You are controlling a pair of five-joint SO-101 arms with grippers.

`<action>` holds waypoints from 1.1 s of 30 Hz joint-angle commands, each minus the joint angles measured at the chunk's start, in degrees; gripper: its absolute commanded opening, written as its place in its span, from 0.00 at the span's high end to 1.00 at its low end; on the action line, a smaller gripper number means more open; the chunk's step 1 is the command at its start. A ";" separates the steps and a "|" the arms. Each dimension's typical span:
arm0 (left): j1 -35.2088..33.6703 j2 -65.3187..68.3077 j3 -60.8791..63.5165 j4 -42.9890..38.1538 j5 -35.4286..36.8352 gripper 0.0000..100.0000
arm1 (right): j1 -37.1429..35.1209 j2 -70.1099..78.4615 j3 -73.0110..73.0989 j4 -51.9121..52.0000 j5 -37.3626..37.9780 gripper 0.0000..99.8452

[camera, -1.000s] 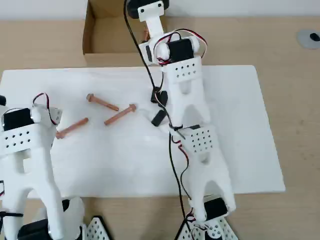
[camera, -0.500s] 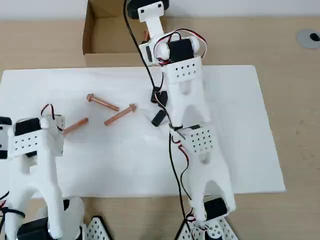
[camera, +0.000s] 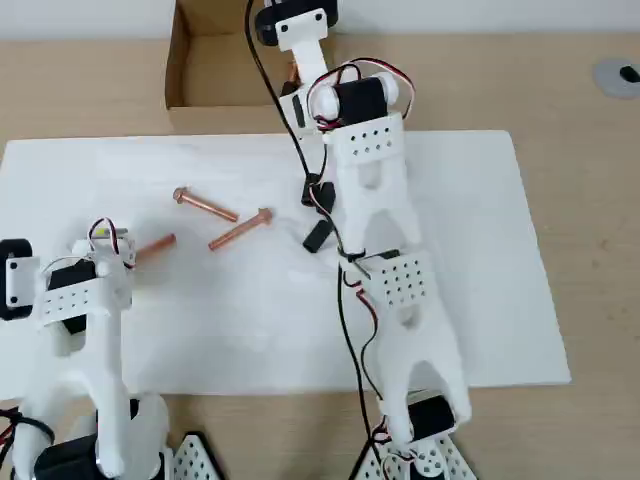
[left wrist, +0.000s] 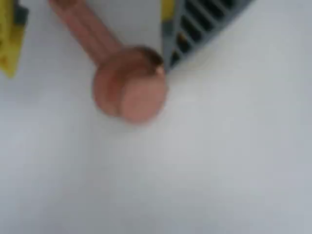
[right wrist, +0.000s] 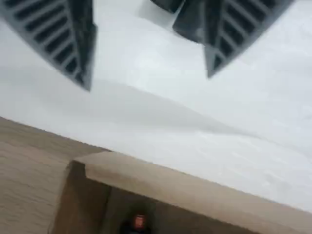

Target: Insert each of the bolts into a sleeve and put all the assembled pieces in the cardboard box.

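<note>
The left gripper (left wrist: 87,66) is held open over the white sheet (camera: 480,300). A copper-coloured metal bolt (left wrist: 129,90) lies between its fingers, and the ribbed finger (left wrist: 195,24) touches its head. A second copper bolt (camera: 240,229) and a third copper bolt (camera: 205,205) are located farther out. A black cylindrical sleeve (camera: 318,235) is crowded by the right arm (camera: 375,190) and its cable. The right gripper (right wrist: 148,77) is spread open at the brown cardboard box (right wrist: 170,180), in which a copper-and-black piece (right wrist: 139,222) is seen.

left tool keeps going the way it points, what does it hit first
Probably the copper bolt, which lies between the fingers of the left tool, with the white mat behind it; depth is unclear.
</note>
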 commanded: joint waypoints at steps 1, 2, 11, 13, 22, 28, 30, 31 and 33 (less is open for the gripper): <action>2.55 -0.22 0.79 -3.25 -0.09 0.80 | -1.19 -5.67 -3.12 0.18 0.00 0.81; 3.60 -0.22 1.32 -3.52 -0.09 0.80 | -1.19 -5.67 -3.12 0.26 0.00 0.81; 5.19 -0.22 1.58 -6.77 -0.09 0.80 | -0.84 -5.76 -3.12 0.26 0.00 0.81; 2.64 -0.22 1.67 -8.44 -0.09 0.80 | -0.75 -5.76 -3.12 0.35 0.00 0.81; -0.44 0.84 1.85 -9.58 -0.09 0.80 | -0.75 -5.76 -3.12 0.35 0.00 0.81; 1.67 13.05 -4.57 -6.59 -1.67 0.80 | -0.75 -5.76 -3.12 0.35 0.00 0.81; 1.67 18.86 -10.46 -2.11 -1.67 0.80 | -0.75 -5.76 -3.12 0.35 0.00 0.81; 1.76 21.85 -13.54 -0.09 -1.67 0.80 | -0.75 -5.76 -3.12 0.35 0.00 0.81; 1.85 27.91 -19.52 4.04 -1.67 0.80 | -0.75 -5.76 -3.12 0.70 0.00 0.81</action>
